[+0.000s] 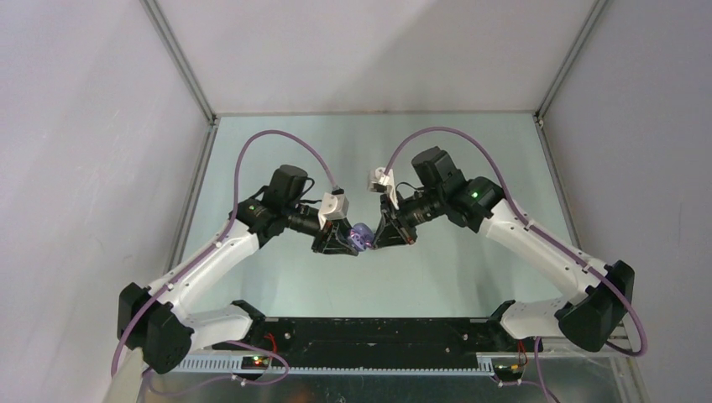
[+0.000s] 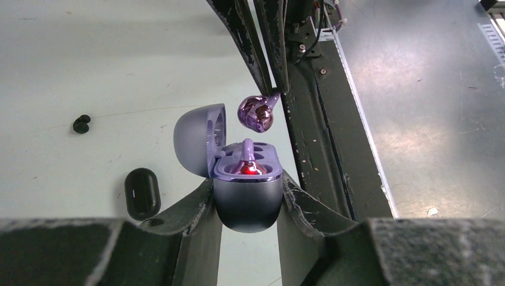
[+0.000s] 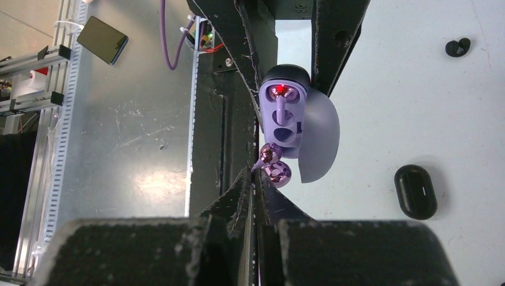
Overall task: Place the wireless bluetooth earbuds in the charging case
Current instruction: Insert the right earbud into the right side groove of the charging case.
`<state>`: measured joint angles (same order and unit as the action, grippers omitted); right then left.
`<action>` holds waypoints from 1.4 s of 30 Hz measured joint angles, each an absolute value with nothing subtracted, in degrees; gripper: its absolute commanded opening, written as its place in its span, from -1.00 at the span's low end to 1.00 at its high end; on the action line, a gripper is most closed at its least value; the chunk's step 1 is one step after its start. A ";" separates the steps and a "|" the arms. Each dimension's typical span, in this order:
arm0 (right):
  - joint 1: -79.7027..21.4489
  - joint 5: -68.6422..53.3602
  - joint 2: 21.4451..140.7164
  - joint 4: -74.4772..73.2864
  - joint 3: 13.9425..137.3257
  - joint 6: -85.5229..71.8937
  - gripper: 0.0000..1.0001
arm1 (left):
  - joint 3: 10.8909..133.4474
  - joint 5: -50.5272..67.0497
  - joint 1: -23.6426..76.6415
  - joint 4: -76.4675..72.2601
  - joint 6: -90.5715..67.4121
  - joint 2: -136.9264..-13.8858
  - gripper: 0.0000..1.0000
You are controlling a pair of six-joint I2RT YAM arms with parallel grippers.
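As the top view shows, my left hand (image 1: 340, 242) and right hand (image 1: 388, 235) meet above the tabletop (image 1: 437, 277) at the lilac charging case (image 1: 362, 236). Left wrist view: the left hand clamps the case body, lid open; one lilac earbud (image 2: 248, 164) sits in its socket, and the second lilac earbud (image 2: 257, 113) hangs just above, unseated. Right wrist view: the right hand pinches that earbud's stem. The black charging case (image 3: 415, 191) lies shut, with a black earbud (image 3: 457, 47) loose well apart. I judge the task over half done.
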<state>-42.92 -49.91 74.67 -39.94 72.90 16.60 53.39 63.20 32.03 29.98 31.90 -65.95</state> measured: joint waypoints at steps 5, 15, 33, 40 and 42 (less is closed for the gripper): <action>-43.64 -49.34 75.24 -39.24 72.99 16.56 -0.85 | 53.39 63.40 32.03 29.95 31.83 -65.95 -0.87; -44.31 -49.15 75.79 -38.61 73.76 16.56 -0.85 | 53.39 63.44 32.03 29.87 31.51 -65.95 -0.86; -44.53 -48.86 77.58 -38.50 73.76 16.29 -0.80 | 53.39 63.59 32.03 29.74 31.53 -65.95 -0.87; -44.69 -48.21 78.17 -37.82 73.76 15.66 -0.68 | 53.39 63.70 32.03 29.76 31.51 -65.87 -0.86; -44.69 -47.86 78.17 -37.80 73.76 15.51 -0.62 | 53.39 63.72 32.03 29.74 31.53 -65.84 -0.86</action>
